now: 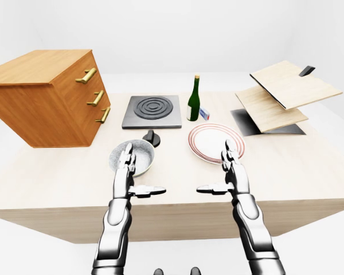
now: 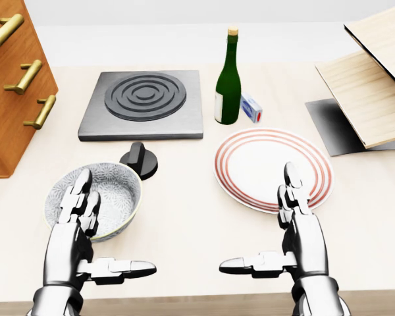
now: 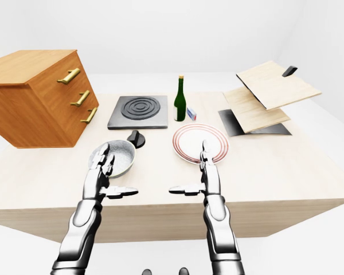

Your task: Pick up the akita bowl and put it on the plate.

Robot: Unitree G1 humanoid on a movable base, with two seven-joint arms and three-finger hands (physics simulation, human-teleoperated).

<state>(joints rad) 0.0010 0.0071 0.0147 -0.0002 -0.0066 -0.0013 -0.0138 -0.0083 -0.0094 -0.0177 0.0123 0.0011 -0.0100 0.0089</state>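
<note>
The akita bowl (image 2: 112, 191), grey with a speckled pattern, sits on the table at lower left in the head view. A white plate (image 2: 257, 164) with red rings lies to its right. My left hand (image 2: 102, 230) is open, its fingers raised over the bowl's near rim and the thumb pointing right, holding nothing. My right hand (image 2: 270, 227) is open too, fingers up over the plate's near edge, thumb pointing left. Both hands are empty.
A black stove plate (image 2: 145, 102) with a knob (image 2: 139, 158) lies above the bowl. A green wine bottle (image 2: 228, 82) and a small box (image 2: 251, 107) stand above the plate. A wooden drawer cabinet (image 1: 46, 94) is at left, a tilted wooden rack (image 1: 281, 94) at right.
</note>
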